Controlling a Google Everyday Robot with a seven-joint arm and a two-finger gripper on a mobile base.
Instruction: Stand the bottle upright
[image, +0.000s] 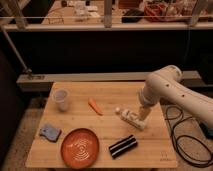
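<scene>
The small whitish bottle (129, 118) lies on its side on the wooden table (105, 95), right of centre, with its white cap pointing left. My gripper (142, 115) hangs from the white arm (167, 90) at the right and sits well above the table, clear of the bottle.
A translucent white cup (61, 99) stands at the left. An orange carrot (95, 106) lies near the middle. An orange plate (80, 146) and a blue-grey sponge (50, 132) are at the front left. A black-and-white striped block (123, 146) lies in front of the bottle. Cables (187, 135) trail off the right edge.
</scene>
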